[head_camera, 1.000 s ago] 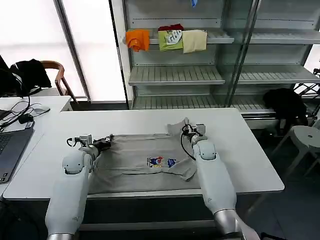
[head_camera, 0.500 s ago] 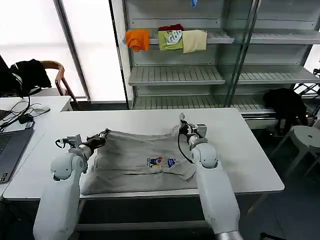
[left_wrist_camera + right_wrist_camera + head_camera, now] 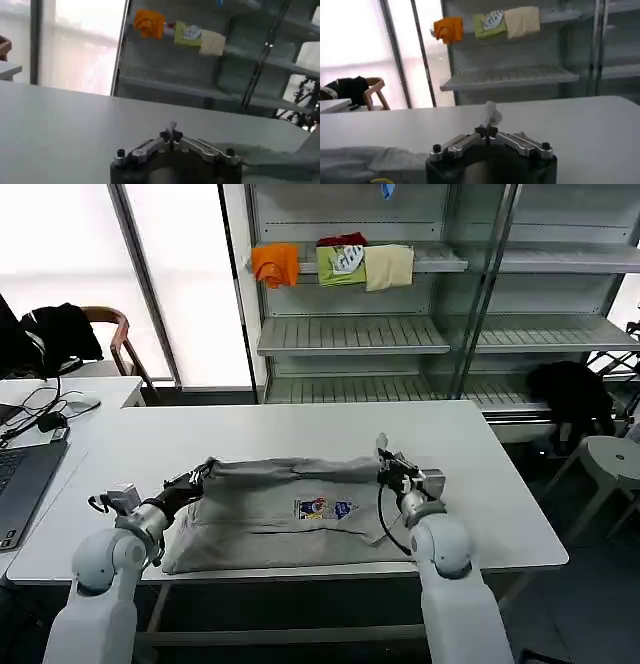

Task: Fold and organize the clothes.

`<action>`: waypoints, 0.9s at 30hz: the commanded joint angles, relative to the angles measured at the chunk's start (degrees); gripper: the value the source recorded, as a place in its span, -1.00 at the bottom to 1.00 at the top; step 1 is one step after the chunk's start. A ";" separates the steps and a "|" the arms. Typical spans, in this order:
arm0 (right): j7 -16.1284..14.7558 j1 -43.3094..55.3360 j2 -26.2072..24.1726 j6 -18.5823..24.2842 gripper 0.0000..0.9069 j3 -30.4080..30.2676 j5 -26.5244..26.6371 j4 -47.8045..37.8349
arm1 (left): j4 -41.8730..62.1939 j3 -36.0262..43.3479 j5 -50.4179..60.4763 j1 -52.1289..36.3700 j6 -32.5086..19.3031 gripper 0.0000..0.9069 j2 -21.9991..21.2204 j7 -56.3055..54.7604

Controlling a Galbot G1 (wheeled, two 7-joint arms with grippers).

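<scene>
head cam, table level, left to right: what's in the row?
Dark open laptop at the table's edge → left pincer, shut on the shirt's left edge → light grey short-sleeved shirt with small multicoloured chest print → right pincer, shut on its right edge → bare white tabletop.

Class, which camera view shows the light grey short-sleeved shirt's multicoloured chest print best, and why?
The head view: the multicoloured chest print shows on the light grey short-sleeved shirt spread on the white table. The left wrist view shows grey cloth beyond the left gripper; the right wrist view shows bunched cloth beside the right gripper.
</scene>
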 commanded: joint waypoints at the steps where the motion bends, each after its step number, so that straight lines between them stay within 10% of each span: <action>1: -0.08 -9.39 -1.94 -0.88 -1.00 2.49 0.54 8.69 | -6.48 -2.55 -3.24 7.64 -0.06 -0.98 0.28 1.71; 21: -1.31 -16.11 -2.17 -0.45 -1.00 3.19 -2.71 11.98 | -6.40 -3.70 0.00 12.81 -1.27 -0.98 1.77 3.62; 22: -1.21 -16.28 -2.17 -0.46 -0.64 3.11 -2.87 12.05 | -6.49 -3.73 0.14 12.89 -1.22 -0.98 1.86 3.62; 23: -1.12 -16.44 -2.13 -0.45 0.56 3.10 -3.11 12.12 | -6.62 -3.78 0.46 12.98 -1.14 -0.98 1.93 3.65; 24: -0.99 -16.55 -2.08 -0.50 1.00 3.07 -3.62 12.22 | -6.73 -3.78 0.96 13.09 -1.04 -0.96 2.00 3.68; 25: -0.94 -16.69 -2.05 -0.50 1.00 3.03 -4.63 12.27 | -6.95 -3.79 1.49 13.28 -1.03 -0.84 2.04 3.79; 26: -0.82 -16.79 -2.02 -0.14 1.00 2.92 -5.79 12.23 | -7.10 -3.76 2.28 13.54 -1.03 1.00 2.07 3.81; 27: -0.71 -16.91 -1.96 0.16 1.00 2.88 -6.60 12.20 | -7.43 -3.68 3.34 13.87 -1.08 1.00 2.01 3.76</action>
